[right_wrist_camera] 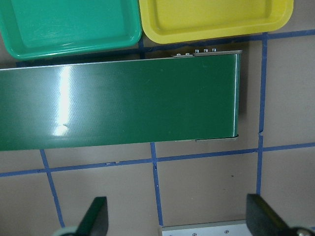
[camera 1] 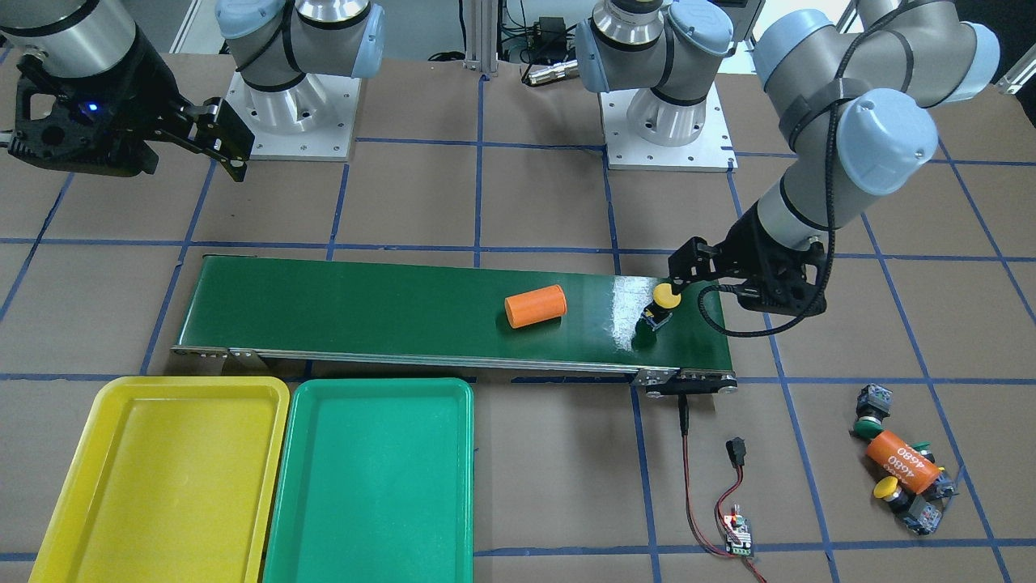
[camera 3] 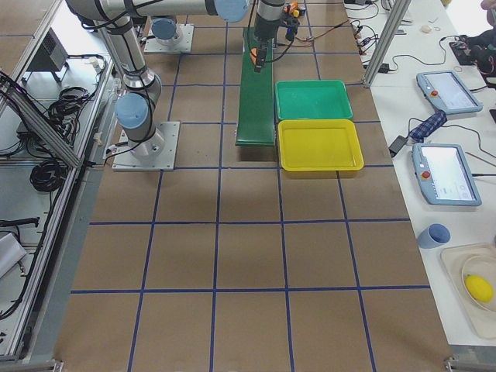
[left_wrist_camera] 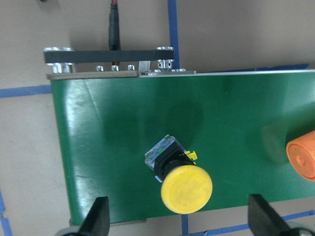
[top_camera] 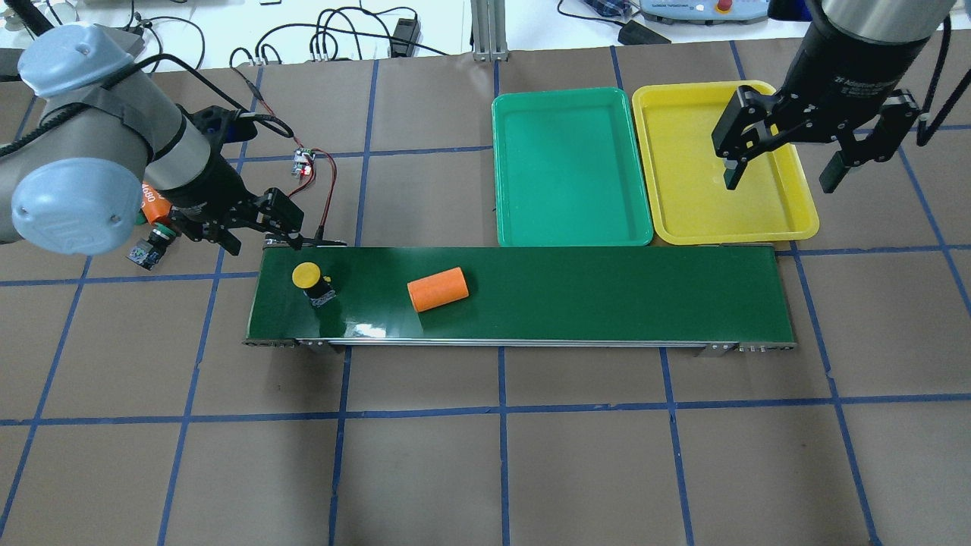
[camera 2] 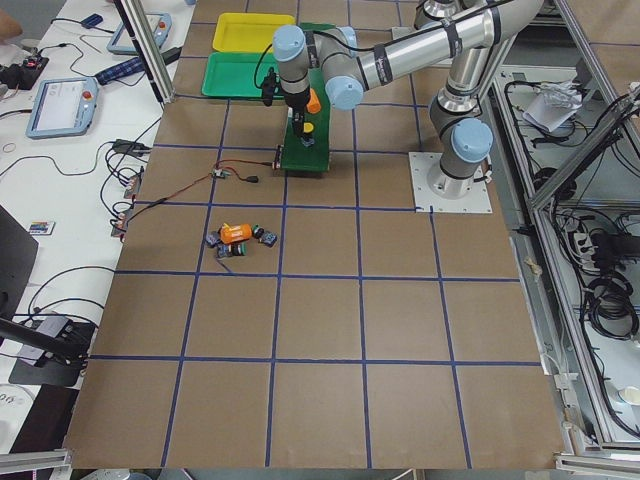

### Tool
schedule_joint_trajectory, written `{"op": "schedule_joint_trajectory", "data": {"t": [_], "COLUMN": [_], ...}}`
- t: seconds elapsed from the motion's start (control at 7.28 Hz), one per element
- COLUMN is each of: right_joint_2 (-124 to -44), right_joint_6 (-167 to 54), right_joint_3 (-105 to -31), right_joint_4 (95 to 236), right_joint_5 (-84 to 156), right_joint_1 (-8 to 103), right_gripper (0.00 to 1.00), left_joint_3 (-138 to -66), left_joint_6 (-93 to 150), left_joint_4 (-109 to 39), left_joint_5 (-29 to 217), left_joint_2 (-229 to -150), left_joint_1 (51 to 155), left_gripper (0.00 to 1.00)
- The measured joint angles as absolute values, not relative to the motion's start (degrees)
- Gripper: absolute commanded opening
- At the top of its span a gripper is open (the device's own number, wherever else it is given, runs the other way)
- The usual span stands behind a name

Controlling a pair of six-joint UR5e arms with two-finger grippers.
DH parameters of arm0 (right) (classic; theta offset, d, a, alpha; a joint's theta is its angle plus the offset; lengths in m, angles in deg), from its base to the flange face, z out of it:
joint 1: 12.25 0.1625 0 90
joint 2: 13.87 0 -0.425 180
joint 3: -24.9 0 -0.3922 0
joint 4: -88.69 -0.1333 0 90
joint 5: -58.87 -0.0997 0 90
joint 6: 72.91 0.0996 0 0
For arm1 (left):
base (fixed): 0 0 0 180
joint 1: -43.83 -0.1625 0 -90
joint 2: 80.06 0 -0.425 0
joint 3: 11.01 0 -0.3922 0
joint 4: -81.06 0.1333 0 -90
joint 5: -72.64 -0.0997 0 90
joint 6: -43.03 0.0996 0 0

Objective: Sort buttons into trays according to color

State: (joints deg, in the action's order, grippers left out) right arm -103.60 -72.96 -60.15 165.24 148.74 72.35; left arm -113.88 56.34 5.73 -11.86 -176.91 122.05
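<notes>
Overhead exterior, nearest: a table (top_camera: 485, 455) covered in brown paper with a blue tape grid.
Conveyor belt (top_camera: 607, 296): dark green, running left to right across the table.
Yellow button (top_camera: 311, 280): on the belt near its left end. Its round cap leans off upright on a dark body.
Orange cylinder (top_camera: 438, 289): on its side on the belt, near the yellow button on its right, not touching it.
Left gripper (top_camera: 262, 241): well above the belt's left end, by the far edge, fingers spread wide. In its wrist view the yellow cap lies between the two fingertips and neither touches it.
Green tray (top_camera: 569, 167): beyond the belt's far edge, right of centre.
Yellow tray (top_camera: 683, 197): just beside the green tray on its right, rims side by side.
Right gripper (top_camera: 780, 182): raised high near the belt's right end, fingers spread wide, gripping nothing.
Cluster off the belt's left end: a green-capped button (camera 1: 868, 421), a yellow-capped button (camera 1: 886, 488) and a cylinder marked 4680 (camera 1: 902, 463) lie close together. A third button (camera 1: 921, 447) shows only a bit of green behind that cylinder.
Circuit board (camera 1: 740, 538): farther out on the table, with red and black wires leading to the belt's end.
</notes>
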Motion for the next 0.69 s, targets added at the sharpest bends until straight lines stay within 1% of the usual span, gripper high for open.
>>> {"op": "schedule_joint_trajectory", "data": {"t": [0.27,0.69], "right_joint_2": [-103.6,-103.6], "right_joint_6": [-73.1,-73.1], "right_joint_3": [-60.2,-60.2], "right_joint_4": [165.2,165.2], "right_joint_5": [148.8,148.8], "right_joint_1": [72.4,72.4], "right_gripper": [1.0,1.0], "left_joint_3": [-105.8,-90.4], "left_joint_6": [56.4,63.8], "left_joint_4": [5.6,9.4], "left_joint_5": [-15.8,-16.6], "left_joint_2": [-183.2,-198.6], "left_joint_1": [116.8,110.3], "left_gripper": [1.0,1.0]}}
